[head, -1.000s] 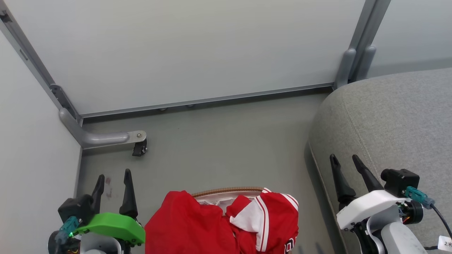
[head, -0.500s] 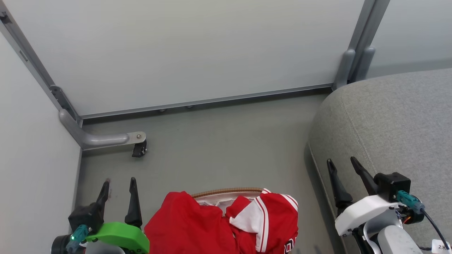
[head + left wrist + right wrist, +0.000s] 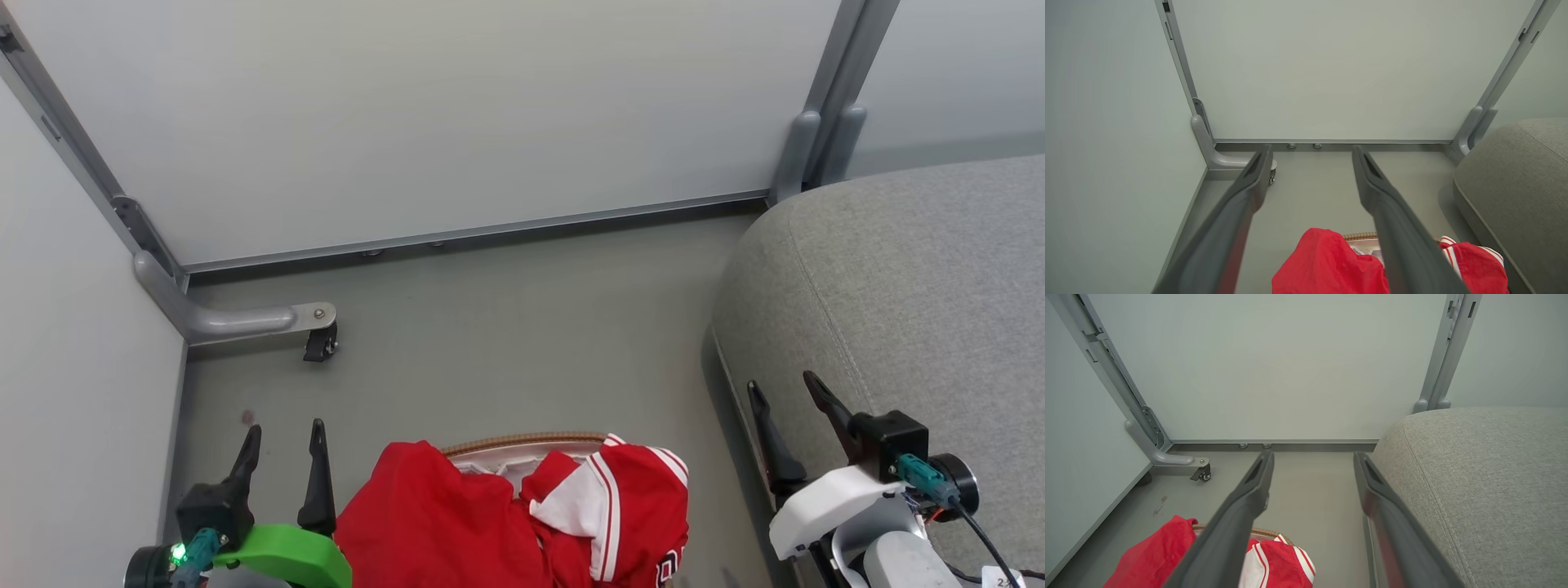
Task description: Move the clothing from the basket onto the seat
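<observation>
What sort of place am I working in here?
Probably a mock living-room corner in a lab bay: pale partition panels on a castered metal frame, a grey upholstered seat, and a laundry basket of red clothing.

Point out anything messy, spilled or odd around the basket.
The red shirt and the striped jersey are bunched up and spill over the rim of the basket on both sides. A small reddish smudge marks the floor left of the basket. Nothing looks damaged.
</observation>
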You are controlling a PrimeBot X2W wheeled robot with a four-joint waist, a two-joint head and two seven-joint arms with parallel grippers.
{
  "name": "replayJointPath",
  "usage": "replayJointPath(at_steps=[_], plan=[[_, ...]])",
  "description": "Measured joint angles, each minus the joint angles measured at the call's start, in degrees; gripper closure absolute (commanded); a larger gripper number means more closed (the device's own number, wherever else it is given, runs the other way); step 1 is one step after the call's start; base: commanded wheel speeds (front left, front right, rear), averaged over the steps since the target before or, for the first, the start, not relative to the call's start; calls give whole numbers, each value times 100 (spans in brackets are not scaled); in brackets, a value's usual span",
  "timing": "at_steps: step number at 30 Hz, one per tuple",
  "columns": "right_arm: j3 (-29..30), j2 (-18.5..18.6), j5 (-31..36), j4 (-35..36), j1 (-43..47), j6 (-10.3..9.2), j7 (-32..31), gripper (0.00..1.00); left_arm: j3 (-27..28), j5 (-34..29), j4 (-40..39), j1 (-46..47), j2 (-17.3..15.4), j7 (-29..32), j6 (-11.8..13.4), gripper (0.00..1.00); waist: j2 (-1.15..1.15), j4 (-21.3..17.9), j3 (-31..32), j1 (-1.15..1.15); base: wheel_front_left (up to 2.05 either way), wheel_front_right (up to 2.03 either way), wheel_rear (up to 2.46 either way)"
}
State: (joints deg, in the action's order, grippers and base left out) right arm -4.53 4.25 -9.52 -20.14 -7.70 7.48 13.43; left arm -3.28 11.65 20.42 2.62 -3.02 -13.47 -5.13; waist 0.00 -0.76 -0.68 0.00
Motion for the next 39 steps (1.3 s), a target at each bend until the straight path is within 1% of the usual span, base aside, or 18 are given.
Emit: replayJointPath(at_steps=[6, 9, 12, 15, 20, 25, 27, 29, 39], plan=[[-4, -11, 261, 59, -37, 0, 73, 0, -32, -189, 40, 8, 8, -71, -89, 0, 0, -34, -124, 0, 0, 0, 0], [-8, -19, 404, 177, -231, 0, 97, 0, -102, -225, 132, 135, 10, -90, -125, 0, 0, -56, -281, 0, 0, 0, 0], [-42, -54, 512, 320, -470, 1, 125, 0, -177, -281, 300, 401, 12, -124, -152, 0, 0, -92, -510, 0, 0, 0, 0], [-104, -82, 601, 472, -719, 2, 156, 0, -246, -486, 433, 697, 13, -158, -192, 0, 0, -144, -787, 0, 0, 0, 0], [-177, -120, 617, 723, -1106, 3, 157, 0, -412, -521, 634, 1192, -2, -165, -218, 0, 0, -255, -1312, 0, 0, 0, 0], [-205, -133, 615, 922, -1403, 3, 157, 0, -923, -339, 771, 1667, -183, -165, -225, 0, 0, -371, -1828, 0, 0, 0, 0], [-156, -143, 563, 1025, -1499, 3, 157, 0, -1287, -271, 933, 1870, -303, -166, -225, 0, 0, -420, -2053, 0, 0, 0, 0], [-73, -134, 491, 1135, -1607, 3, 157, 0, -1514, -259, 1065, 2020, -367, -165, -227, 0, 0, -460, -2257, 0, 0, 0, 0], [-175, -137, 379, 1468, -2036, 3, 157, 0, -2449, -223, 1672, 2893, -648, -165, -229, 0, 0, -663, -3261, 1, 0, 0, 0]])
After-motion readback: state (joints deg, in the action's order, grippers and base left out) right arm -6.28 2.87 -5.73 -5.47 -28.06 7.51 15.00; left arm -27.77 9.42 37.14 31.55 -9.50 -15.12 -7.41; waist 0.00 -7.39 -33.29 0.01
